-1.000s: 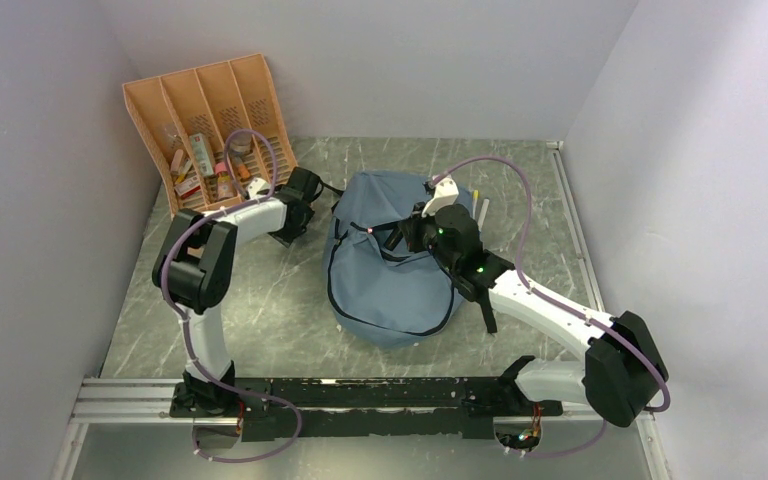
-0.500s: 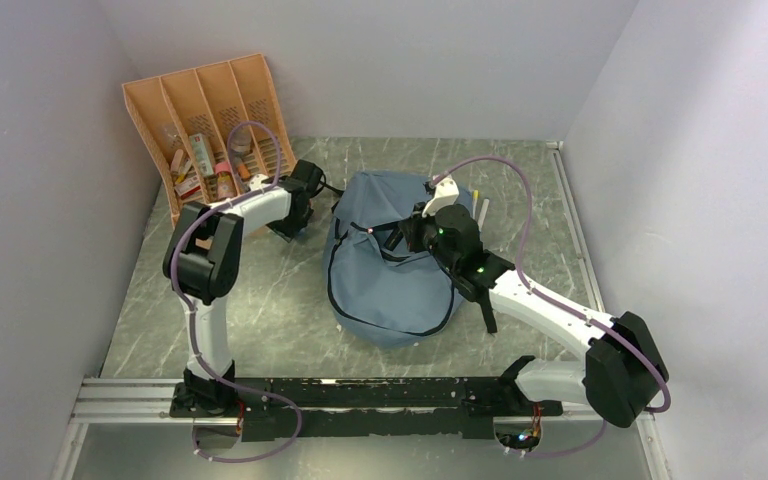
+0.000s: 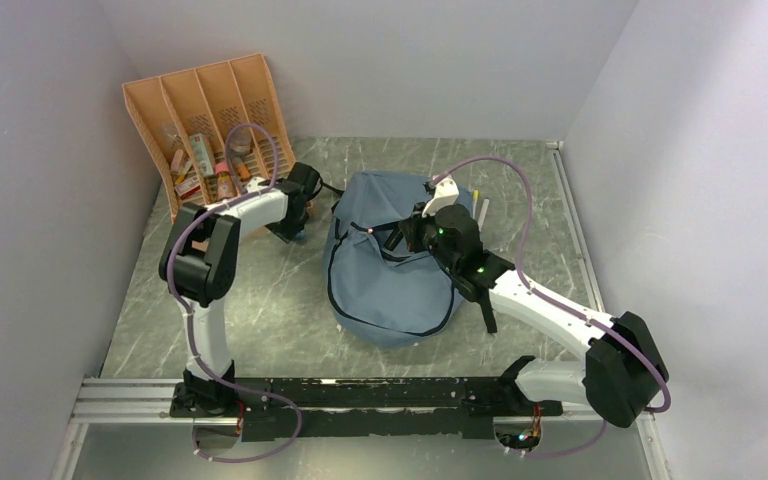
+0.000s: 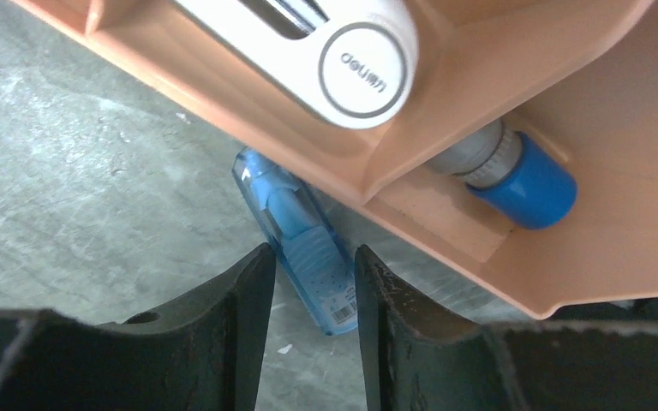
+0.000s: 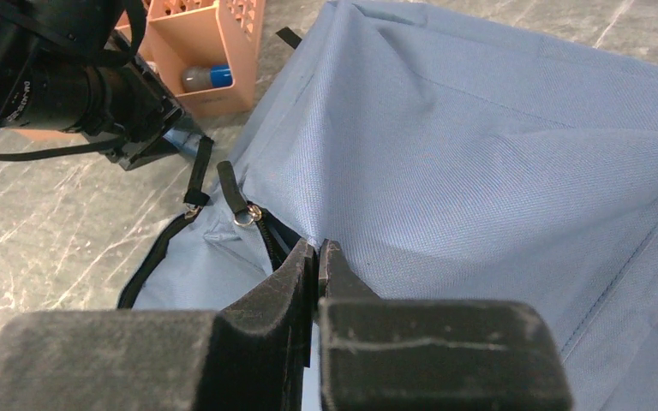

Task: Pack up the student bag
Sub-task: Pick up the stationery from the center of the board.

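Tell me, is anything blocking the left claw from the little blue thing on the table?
Nothing visible blocks it. The blue item lies on the table with its near end between the open left gripper fingers. Only its far end sits partly under the orange organizer's front edge.

The top external view looks steeply down on the whole table (image 3: 260,300), with the orange file rack (image 3: 222,95) at upper left. The left wrist view sits close at the rack's foot. The right wrist view looks low across the student bag (image 5: 497,145) toward that rack.
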